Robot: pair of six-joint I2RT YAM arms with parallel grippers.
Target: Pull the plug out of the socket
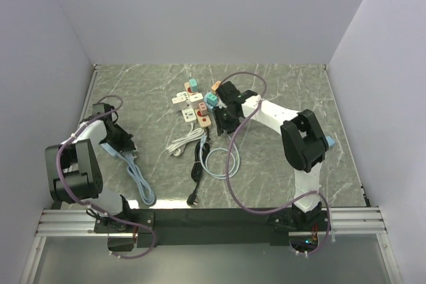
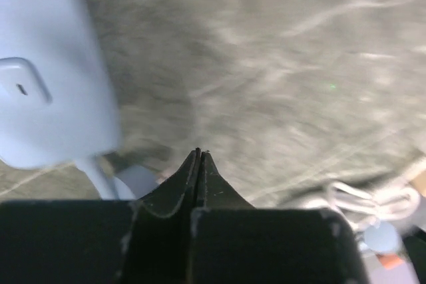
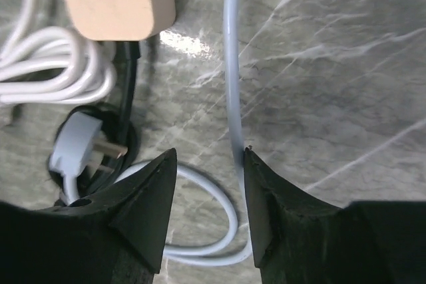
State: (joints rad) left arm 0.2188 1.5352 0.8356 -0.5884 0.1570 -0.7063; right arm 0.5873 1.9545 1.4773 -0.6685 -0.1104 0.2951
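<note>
Your left gripper (image 2: 200, 154) has its fingers pressed together on nothing, just beside a pale blue adapter (image 2: 46, 84). Farther out, your right gripper (image 3: 210, 154) is spread, a pale blue cable (image 3: 231, 64) running between its fingers near the power strip (image 3: 126, 11); a teal plug (image 1: 210, 100) sits at the strip's far end

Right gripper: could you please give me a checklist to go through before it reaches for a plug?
1. Right gripper open: ok.
2. Nothing between its fingers: not ok; a light-blue cable runs there.
3. Aimed at a seated plug: not ok; its wrist view shows only the power strip end, cables and a loose white plug.
4. Plug there to pull: ok; teal plug stands on a strip in the top view.
5. Light-blue cable clear of the finger beside it: cannot tell.
6. Left gripper shut, away from the strips: ok.
</note>
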